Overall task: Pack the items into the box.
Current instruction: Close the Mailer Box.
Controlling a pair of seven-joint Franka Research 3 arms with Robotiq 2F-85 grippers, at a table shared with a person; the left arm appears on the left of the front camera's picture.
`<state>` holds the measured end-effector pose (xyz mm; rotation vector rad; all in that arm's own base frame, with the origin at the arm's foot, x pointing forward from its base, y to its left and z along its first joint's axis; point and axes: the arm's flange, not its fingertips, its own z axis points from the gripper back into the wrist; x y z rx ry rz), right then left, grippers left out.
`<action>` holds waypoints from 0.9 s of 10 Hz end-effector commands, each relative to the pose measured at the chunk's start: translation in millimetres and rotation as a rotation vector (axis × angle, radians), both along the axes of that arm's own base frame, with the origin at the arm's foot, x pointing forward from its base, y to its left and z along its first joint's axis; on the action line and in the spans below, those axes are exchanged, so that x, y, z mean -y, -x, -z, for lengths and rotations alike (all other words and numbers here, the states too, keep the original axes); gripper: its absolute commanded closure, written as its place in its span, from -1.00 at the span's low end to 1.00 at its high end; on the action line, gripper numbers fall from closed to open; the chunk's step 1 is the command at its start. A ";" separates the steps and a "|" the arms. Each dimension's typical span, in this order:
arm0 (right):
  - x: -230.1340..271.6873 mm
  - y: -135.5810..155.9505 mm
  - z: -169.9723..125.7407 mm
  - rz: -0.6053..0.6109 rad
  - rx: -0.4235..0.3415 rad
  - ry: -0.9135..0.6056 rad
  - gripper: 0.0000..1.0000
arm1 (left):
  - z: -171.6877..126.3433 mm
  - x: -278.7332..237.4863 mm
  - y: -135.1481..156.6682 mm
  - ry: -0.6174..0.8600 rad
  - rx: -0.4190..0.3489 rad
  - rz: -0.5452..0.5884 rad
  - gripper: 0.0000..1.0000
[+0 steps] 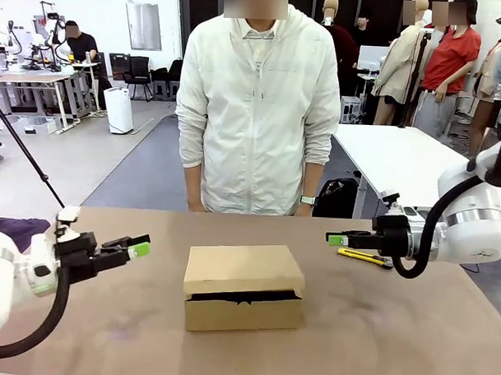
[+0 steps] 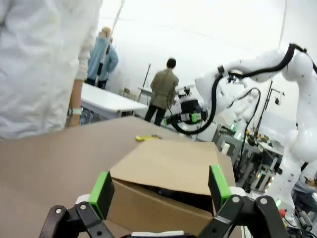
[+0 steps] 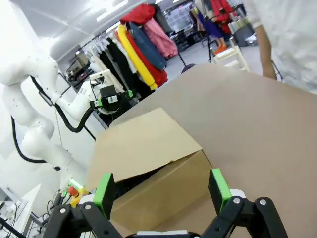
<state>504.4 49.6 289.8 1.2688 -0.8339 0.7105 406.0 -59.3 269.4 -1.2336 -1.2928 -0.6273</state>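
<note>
The brown cardboard box (image 1: pixel 243 274) stands in the middle of the table with its flap lid down, leaving a narrow dark gap along the front. The items are hidden; I cannot tell what the dark inside the gap is. My left gripper (image 1: pixel 137 248) hovers open and empty to the left of the box, pointing at it. My right gripper (image 1: pixel 338 238) hovers open and empty to the right, also pointing at it. In the left wrist view the box (image 2: pixel 168 163) lies ahead of the spread green pads (image 2: pixel 101 193). The right wrist view shows the box (image 3: pixel 143 144) beyond its spread pads (image 3: pixel 219 188).
A yellow and black utility knife (image 1: pixel 363 256) lies on the table under the right gripper. A person in a white jacket (image 1: pixel 257 114) stands at the far edge, hands down. A dark purple cloth (image 1: pixel 10 227) lies at the far left. Bare table (image 1: pixel 393 341) surrounds the box.
</note>
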 end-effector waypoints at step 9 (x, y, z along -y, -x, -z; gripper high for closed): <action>-150.2 38.7 9.3 -0.342 0.346 0.371 -1.00 | 7.7 141.6 -18.3 -0.365 0.031 0.262 -1.00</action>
